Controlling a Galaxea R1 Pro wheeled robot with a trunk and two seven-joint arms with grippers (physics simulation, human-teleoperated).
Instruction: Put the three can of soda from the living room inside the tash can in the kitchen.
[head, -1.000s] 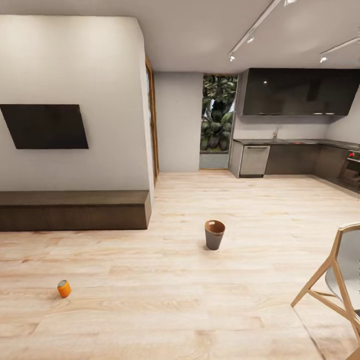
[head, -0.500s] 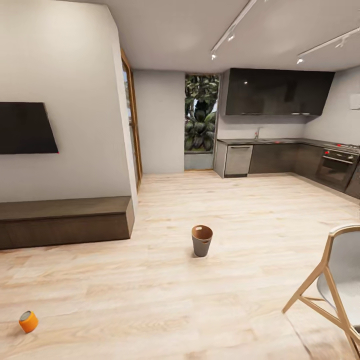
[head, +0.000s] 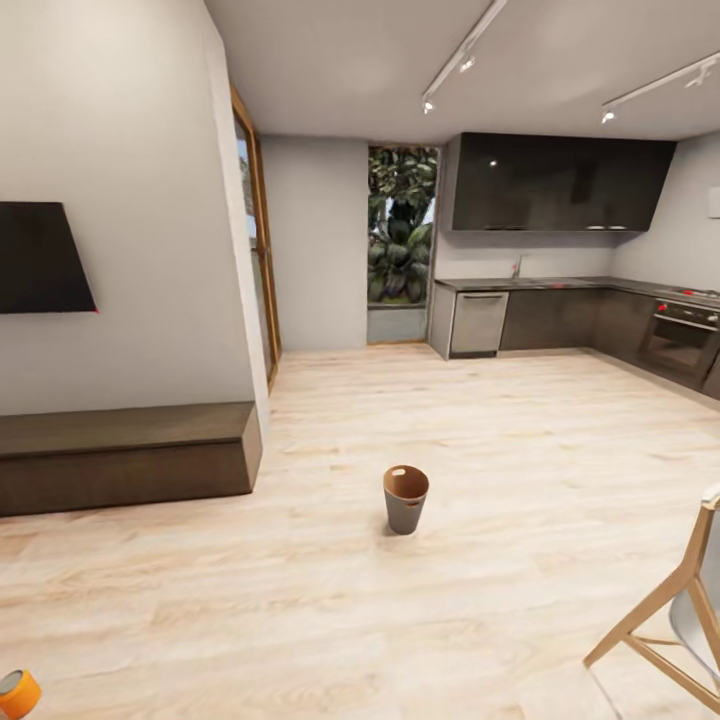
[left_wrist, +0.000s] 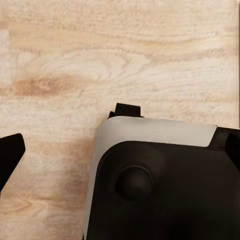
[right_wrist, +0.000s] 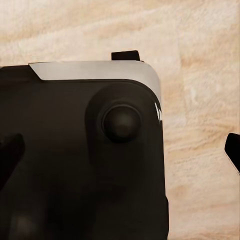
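Jaws of both grippers: spread can't be told, nothing visibly held
Orange soda can lies on the wood floor at 8 o'clock; the trash can stands mid-floor at about 6, well apart; kitchen cabinets beyond at 1. Judging by this, no can looks binned
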